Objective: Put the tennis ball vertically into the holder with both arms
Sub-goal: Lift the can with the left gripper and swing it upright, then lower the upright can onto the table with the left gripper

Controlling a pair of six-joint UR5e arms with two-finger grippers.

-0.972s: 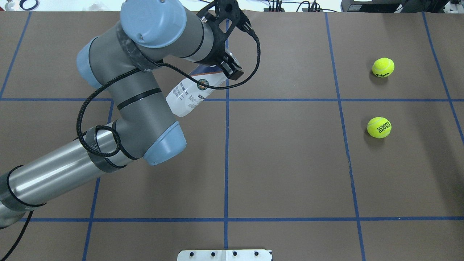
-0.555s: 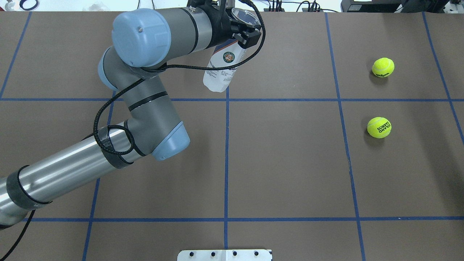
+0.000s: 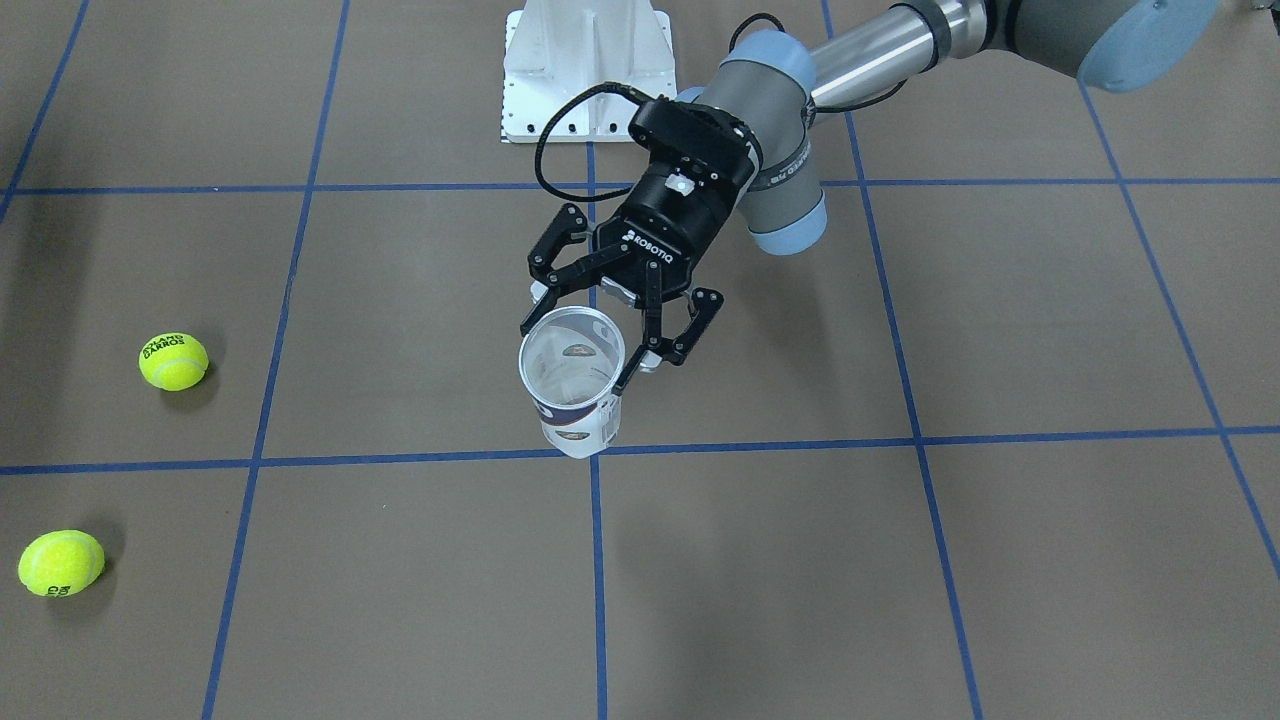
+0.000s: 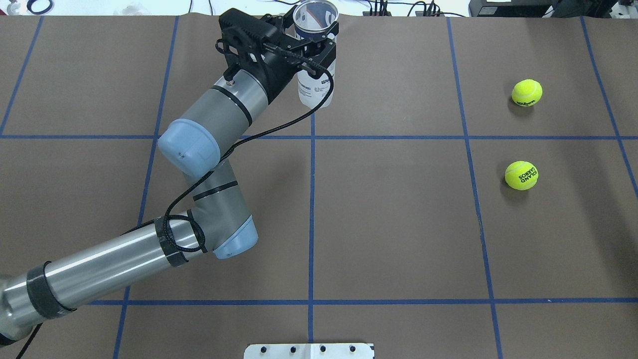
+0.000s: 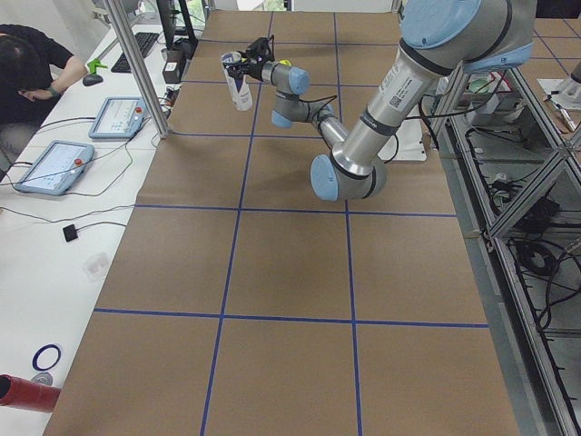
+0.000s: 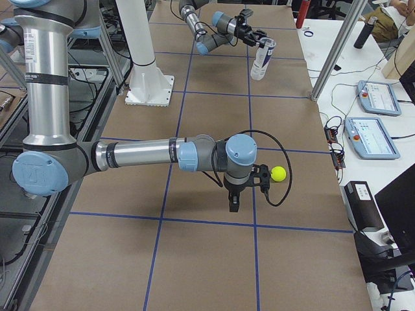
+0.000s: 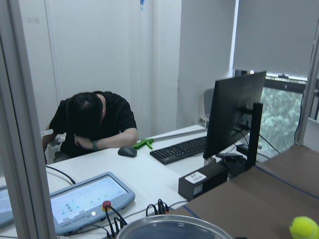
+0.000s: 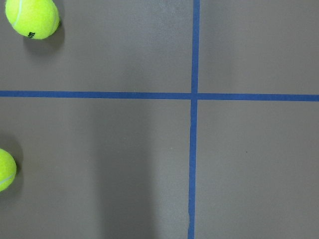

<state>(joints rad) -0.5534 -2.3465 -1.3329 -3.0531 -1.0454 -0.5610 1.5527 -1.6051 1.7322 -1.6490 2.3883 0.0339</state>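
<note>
The holder point(image 3: 575, 400), a clear can with a white and navy label, is held upright in the air with its open mouth up near the table's far middle. It also shows in the overhead view point(image 4: 314, 85), both side views point(image 5: 238, 86) point(image 6: 262, 58), and its rim shows in the left wrist view point(image 7: 172, 228). My left gripper point(image 3: 590, 335) point(image 4: 311, 42) is shut on its upper part, just under the rim. Two yellow tennis balls point(image 4: 527, 92) point(image 4: 521, 175) lie on the right side point(image 3: 173, 361) point(image 3: 61, 563). My right gripper point(image 6: 235, 194) points down beside one ball point(image 6: 278, 173); it is open.
The white base plate point(image 3: 587, 70) point(image 4: 309, 350) sits at the robot's side of the table. Beyond the far edge are desks with tablets point(image 5: 118, 116), metal posts point(image 6: 337, 48) and a seated person point(image 7: 94, 124). Both balls show in the right wrist view point(image 8: 32, 17) point(image 8: 5, 169).
My left arm has swung the holder from tilted to upright, mouth up, and carried it toward the table's far edge. The balls have not moved.
</note>
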